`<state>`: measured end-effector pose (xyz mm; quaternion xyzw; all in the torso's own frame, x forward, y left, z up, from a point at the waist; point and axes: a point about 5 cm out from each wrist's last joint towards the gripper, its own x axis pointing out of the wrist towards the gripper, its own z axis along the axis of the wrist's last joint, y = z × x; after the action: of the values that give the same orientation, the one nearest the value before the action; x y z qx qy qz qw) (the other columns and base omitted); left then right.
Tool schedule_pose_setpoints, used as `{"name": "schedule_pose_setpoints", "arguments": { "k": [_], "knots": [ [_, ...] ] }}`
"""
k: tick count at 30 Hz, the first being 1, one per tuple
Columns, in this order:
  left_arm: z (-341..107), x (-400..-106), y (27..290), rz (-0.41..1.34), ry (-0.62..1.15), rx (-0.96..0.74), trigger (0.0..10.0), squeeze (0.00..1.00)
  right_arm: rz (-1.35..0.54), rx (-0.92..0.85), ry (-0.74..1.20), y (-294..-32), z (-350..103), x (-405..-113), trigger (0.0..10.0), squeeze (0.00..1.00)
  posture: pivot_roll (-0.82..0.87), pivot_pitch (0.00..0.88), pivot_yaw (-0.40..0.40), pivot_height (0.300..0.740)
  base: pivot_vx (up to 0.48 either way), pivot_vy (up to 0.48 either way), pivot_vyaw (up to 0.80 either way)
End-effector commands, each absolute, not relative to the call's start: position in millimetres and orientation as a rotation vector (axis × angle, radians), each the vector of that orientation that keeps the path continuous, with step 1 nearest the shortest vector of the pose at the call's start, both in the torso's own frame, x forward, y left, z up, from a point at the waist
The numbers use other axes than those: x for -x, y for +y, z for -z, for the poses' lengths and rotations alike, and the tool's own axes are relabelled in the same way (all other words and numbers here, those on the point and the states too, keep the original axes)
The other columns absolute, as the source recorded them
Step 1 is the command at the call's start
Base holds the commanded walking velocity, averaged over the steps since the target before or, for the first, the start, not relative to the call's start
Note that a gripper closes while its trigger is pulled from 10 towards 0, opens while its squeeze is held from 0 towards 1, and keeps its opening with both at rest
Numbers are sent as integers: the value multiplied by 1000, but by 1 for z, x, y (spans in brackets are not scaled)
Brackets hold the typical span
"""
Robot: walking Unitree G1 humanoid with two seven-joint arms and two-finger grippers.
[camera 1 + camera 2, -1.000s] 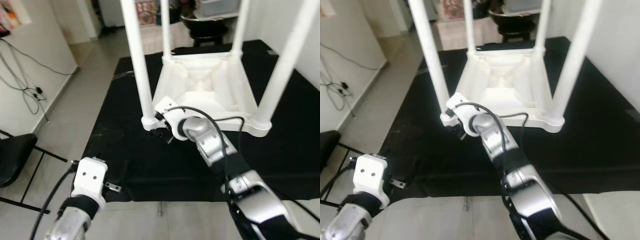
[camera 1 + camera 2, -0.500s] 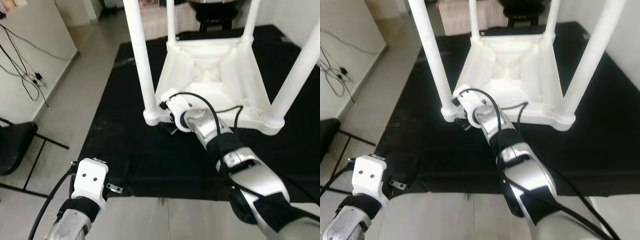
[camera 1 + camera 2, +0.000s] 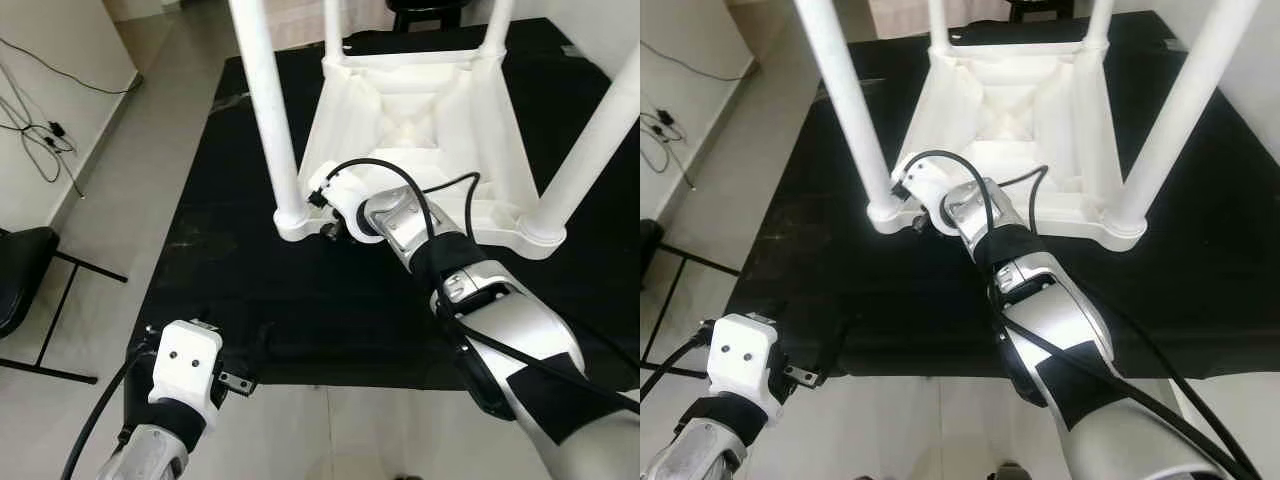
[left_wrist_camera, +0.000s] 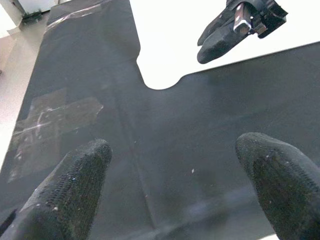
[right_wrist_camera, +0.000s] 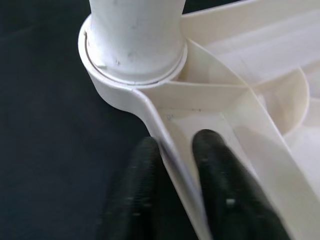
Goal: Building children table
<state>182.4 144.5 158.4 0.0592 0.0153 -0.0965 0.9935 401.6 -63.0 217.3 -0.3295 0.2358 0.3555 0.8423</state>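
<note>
Upturned white table (image 3: 415, 120) sits upper centre on the black mat (image 3: 230, 280); four legs, tops cut off. Right gripper (image 5: 175, 165) pinches the table's rim beside the near-left leg (image 3: 262, 100). Left gripper (image 4: 175, 175) gapes over the mat, lower left.

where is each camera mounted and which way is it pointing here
Left and right eye views: on the head, looking forward and down at the upturned white table on the black mat; both silver arms show.
Left wrist view: on the left wrist, along the open left gripper over the mat.
Right wrist view: on the right wrist, along the right gripper, fingers astride the table's rim by a leg socket.
Shared: the left wrist view and the eye views all catch the right gripper at the table's corner.
</note>
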Motion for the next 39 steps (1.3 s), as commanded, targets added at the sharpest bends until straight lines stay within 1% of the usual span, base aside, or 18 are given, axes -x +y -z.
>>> {"name": "schedule_pose_setpoints", "arguments": {
  "k": [1,2,5,6,7,10,11,13,16,17,20,22,24,29,31,37,38,39],
  "knots": [
    [-157,-180,145,183,47,-124,10000,0,-890,699,613,-50,-186,-388,0,0,19,236,73,740,0,0,0],
    [-157,-180,145,184,46,-122,10000,0,-972,752,577,-46,-187,-385,0,0,18,232,71,740,0,0,0],
    [-157,-180,145,184,45,-122,10000,0,-1032,793,553,-43,-186,-383,0,0,18,232,71,740,0,0,0],
    [-157,-180,145,184,44,-121,10000,0,-1112,826,534,-40,-186,-378,0,0,16,228,70,740,0,0,0],
    [-157,-181,145,185,44,-121,10000,0,-1191,855,485,-36,-188,-372,0,0,14,225,71,740,0,0,0],
    [-157,-181,145,185,43,-121,10000,0,-1303,894,387,-29,-193,-360,0,0,10,219,73,740,0,0,0],
    [-157,-181,145,185,43,-121,10000,0,-1303,894,387,-29,-193,-360,0,0,10,219,73,740,0,0,0],
    [-157,-182,145,187,42,-123,10000,0,-1316,893,276,-21,-199,-354,0,0,8,216,77,740,0,0,0],
    [-158,-183,145,187,42,-124,10000,0,-1320,880,236,-17,-202,-352,0,0,6,214,82,740,0,0,0],
    [-158,-183,145,190,41,-125,10000,0,-1351,857,138,-10,-208,-346,0,0,7,215,85,740,0,0,0],
    [-158,-184,146,191,40,-126,10000,0,-1379,831,51,-3,-215,-340,0,0,6,213,90,740,0,0,0],
    [-159,-185,146,195,40,-129,10000,0,-1464,805,-123,13,-224,-319,0,0,7,216,94,740,0,0,0],
    [-159,-185,146,197,41,-132,10000,0,-1509,804,-191,21,-226,-305,0,0,7,216,95,740,0,0,0],
    [-159,-185,147,196,41,-135,10000,0,-1545,829,-230,28,-223,-295,0,0,13,218,97,740,0,0,0],
    [-159,-185,148,193,41,-139,10000,0,-1563,840,-265,37,-223,-290,0,0,20,220,98,740,0,0,0],
    [-159,-184,148,192,43,-143,10000,0,-1536,881,-280,50,-219,-290,0,0,23,221,97,740,0,0,0],
    [-159,-184,148,192,44,-144,10000,0,-1489,924,-270,54,-216,-294,4627,0,25,220,96,740,0,0,0],
    [-159,-184,148,191,45,-145,10000,0,-1395,957,-222,57,-212,-304,10000,0,27,221,96,740,0,0,0]
  ]
}}
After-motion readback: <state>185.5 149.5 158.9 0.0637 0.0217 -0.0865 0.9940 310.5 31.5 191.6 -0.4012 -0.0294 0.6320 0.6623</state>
